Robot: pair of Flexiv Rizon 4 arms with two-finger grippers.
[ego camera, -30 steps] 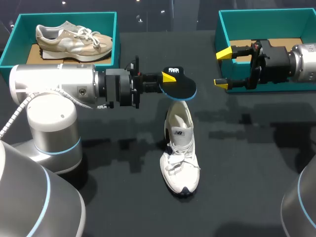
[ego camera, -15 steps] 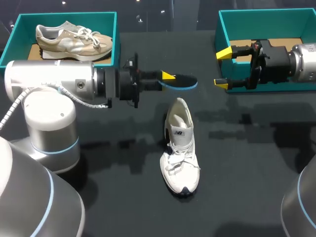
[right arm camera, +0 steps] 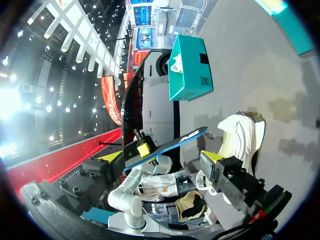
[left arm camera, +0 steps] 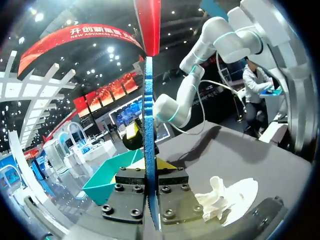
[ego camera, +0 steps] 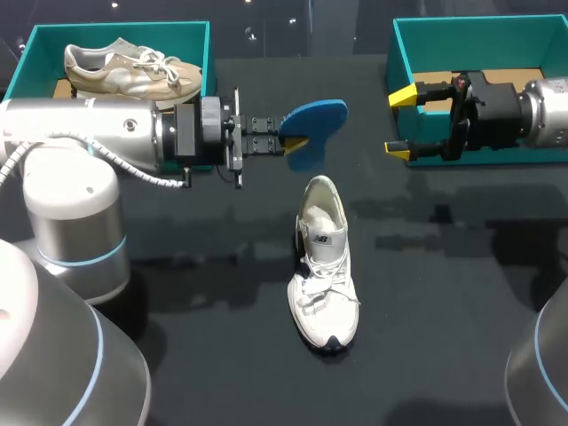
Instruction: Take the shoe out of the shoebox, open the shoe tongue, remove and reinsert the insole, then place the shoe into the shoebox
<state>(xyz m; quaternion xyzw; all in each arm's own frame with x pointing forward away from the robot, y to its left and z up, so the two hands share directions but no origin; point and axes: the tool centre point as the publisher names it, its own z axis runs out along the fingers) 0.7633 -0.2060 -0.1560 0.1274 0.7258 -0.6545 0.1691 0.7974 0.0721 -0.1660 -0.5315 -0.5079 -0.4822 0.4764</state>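
Currently left gripper point(ego camera: 297, 139) is clamped on the insole point(ego camera: 318, 115) edge, upper middle of frame; shoe point(ego camera: 324, 266) sits centre on the counter. Risk: with a thin pinch the insole twists or slips and snags the heel collar. Right gripper point(ego camera: 401, 124) has its fingers apart, upper right.

Exhibition hall: red overhead banner point(left arm camera: 75, 36), display screens point(left arm camera: 131, 111), ceiling spotlights point(left arm camera: 110, 50).

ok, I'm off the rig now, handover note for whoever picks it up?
White shoe: lying on the table, out of the box.
Left hand: shut on the blue insole, held in the air beyond the shoe's heel.
Right hand: open, empty, over the right shoebox.
Done: shoe out, insole out.
Left: reinsert the insole, put the shoe into the shoebox.
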